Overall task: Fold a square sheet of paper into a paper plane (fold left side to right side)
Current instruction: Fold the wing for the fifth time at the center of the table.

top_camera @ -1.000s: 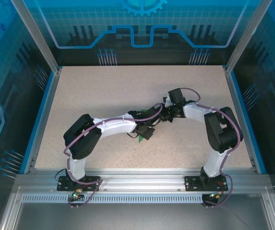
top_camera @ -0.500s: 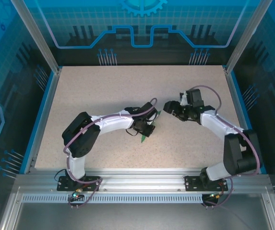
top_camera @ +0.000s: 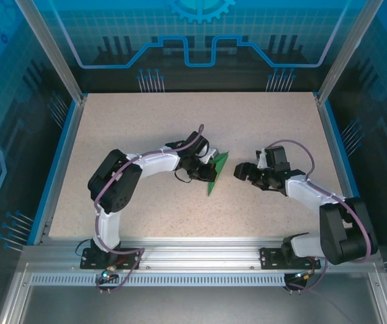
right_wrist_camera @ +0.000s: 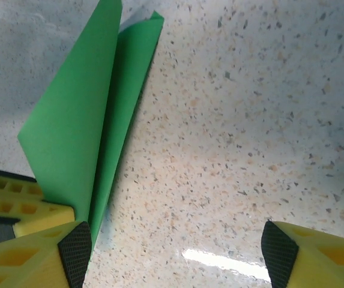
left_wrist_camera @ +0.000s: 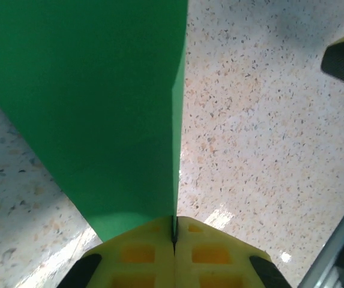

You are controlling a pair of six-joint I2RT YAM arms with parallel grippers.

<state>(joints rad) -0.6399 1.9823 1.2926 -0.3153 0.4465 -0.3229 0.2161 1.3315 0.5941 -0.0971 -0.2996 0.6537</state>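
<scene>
Top view: the left claw [top_camera: 205, 169] is pressed together on the folded green paper [top_camera: 219, 169]. The paper stands tilted on edge over the worktop [top_camera: 146, 121], just right of that claw. The right claw [top_camera: 240, 173] is spread, near the paper's other side but clear of it.

Left wrist view: the left claw's [left_wrist_camera: 174, 239] yellow fingers meet with the thin edge of the paper [left_wrist_camera: 93, 90] pinched between them. The sheet runs ahead and to the left of the claw.

Right wrist view: the right claw [right_wrist_camera: 175, 255] stands wide, with bare worktop between its fingers. The paper [right_wrist_camera: 69, 132] rises ahead of it on the left — two layers, folded together, the lower end just beside one of the claw's fingers [right_wrist_camera: 45, 258].
</scene>
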